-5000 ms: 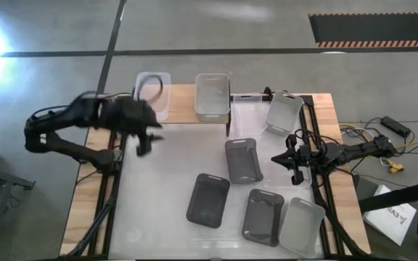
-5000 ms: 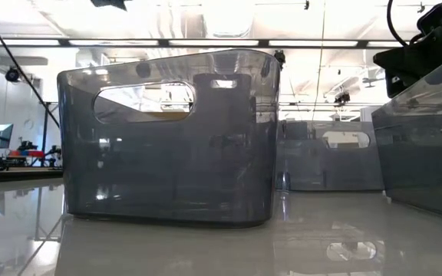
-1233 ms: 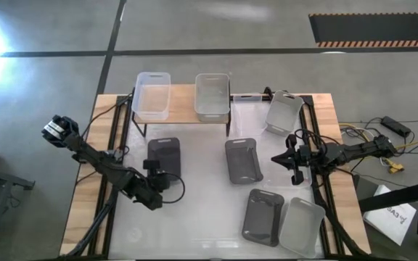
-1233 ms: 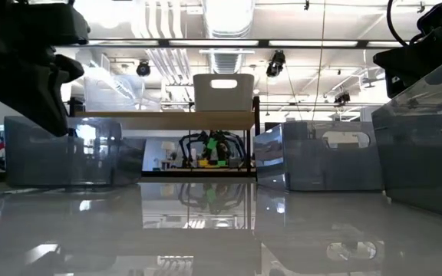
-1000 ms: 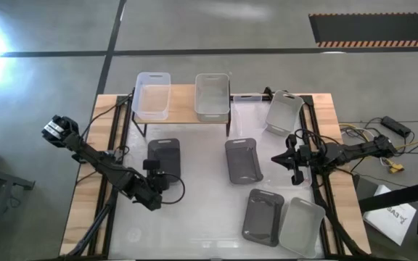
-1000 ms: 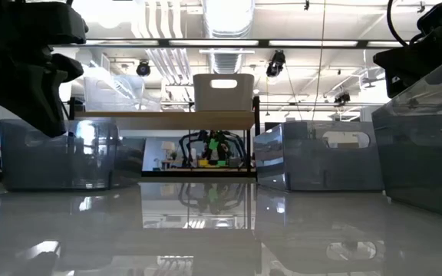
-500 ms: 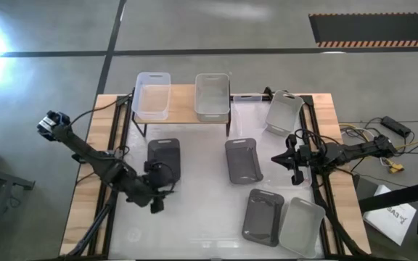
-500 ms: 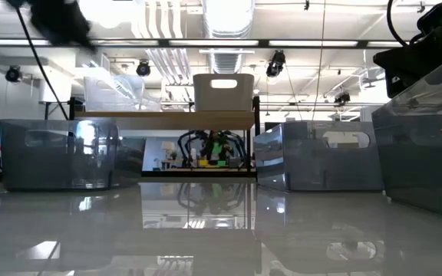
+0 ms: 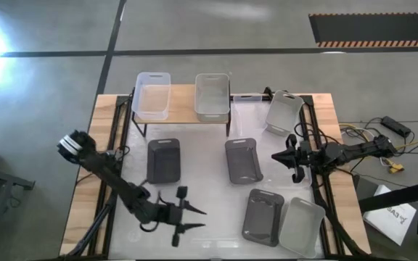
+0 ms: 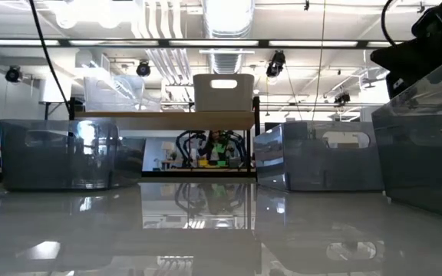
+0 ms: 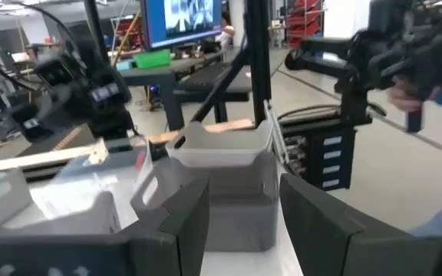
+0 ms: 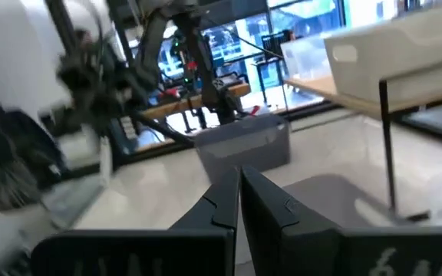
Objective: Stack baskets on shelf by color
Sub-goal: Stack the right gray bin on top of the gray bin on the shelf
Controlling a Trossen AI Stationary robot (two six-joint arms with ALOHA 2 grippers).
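From above, the whole layout was plain: the shelf (image 9: 182,105) stood at the far side of the table (image 9: 209,217), carrying a clear basket (image 9: 152,95) and a whitish basket (image 9: 212,95) side by side. Below it on the table lay a dark grey basket (image 9: 163,160) on the left and another dark grey one (image 9: 243,160) near the middle, a third dark basket (image 9: 261,215) touching a light grey basket (image 9: 302,226) at the near right, and a light grey basket tilted (image 9: 283,112) at the far right edge.

The low view showed none of that plan; it gave only basket walls in profile and the shelf's wooden board (image 10: 163,115) on thin black legs, with the whitish basket's handle slot visible (the clear one beside it was hard to make out against the ceiling lights).

The left gripper (image 9: 189,220) hovered over bare table near the front, its fingers partly open and holding nothing; its wrist view confirmed the gap between the fingers (image 11: 186,222). The right gripper (image 9: 287,161) waited at the right edge, fingers (image 12: 225,203) pressed together, empty.

The near-right baskets were cut off by the low view's right edge.
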